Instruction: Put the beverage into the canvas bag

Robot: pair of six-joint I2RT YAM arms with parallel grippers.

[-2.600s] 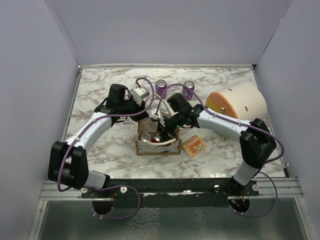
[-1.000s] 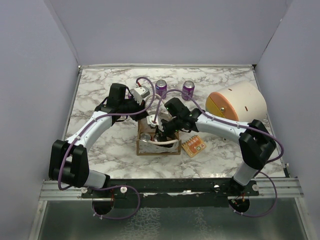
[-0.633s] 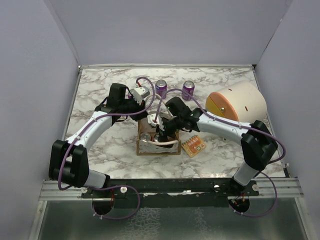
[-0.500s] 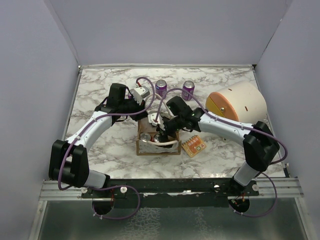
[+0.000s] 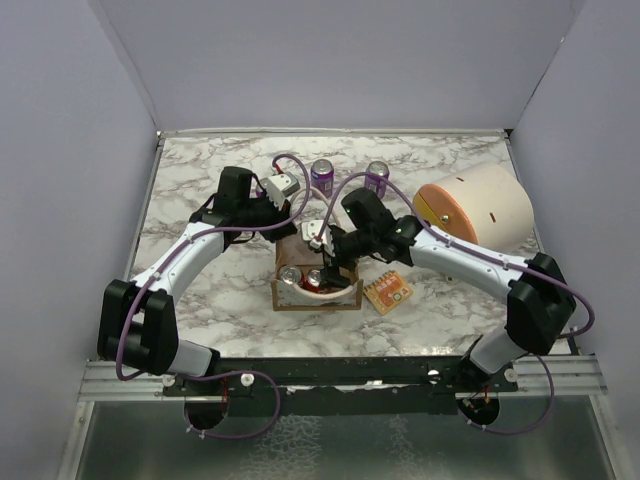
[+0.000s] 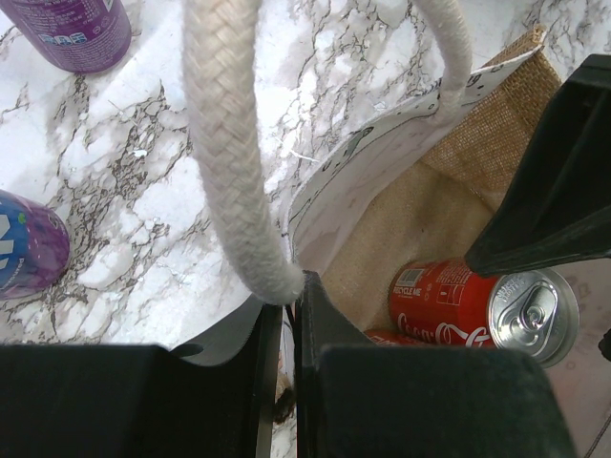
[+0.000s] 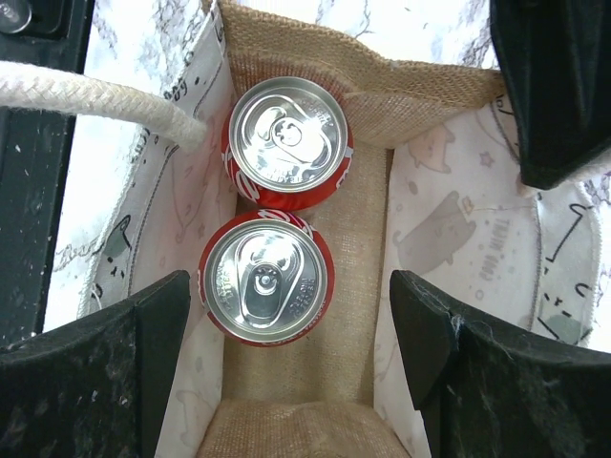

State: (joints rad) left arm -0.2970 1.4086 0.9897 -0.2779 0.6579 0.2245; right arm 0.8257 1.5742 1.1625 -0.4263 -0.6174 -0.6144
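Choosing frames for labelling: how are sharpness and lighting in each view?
Top external: even, soft light, canvas bag small. Left wrist: rope handle sharp, near fingers featureless black. Right wrist: both red cans crisp, mild sheen on lids.

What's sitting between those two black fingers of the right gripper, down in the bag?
Two red cans, upright side by side on the canvas bag floor, under the open right gripper. The right wrist view shows it.
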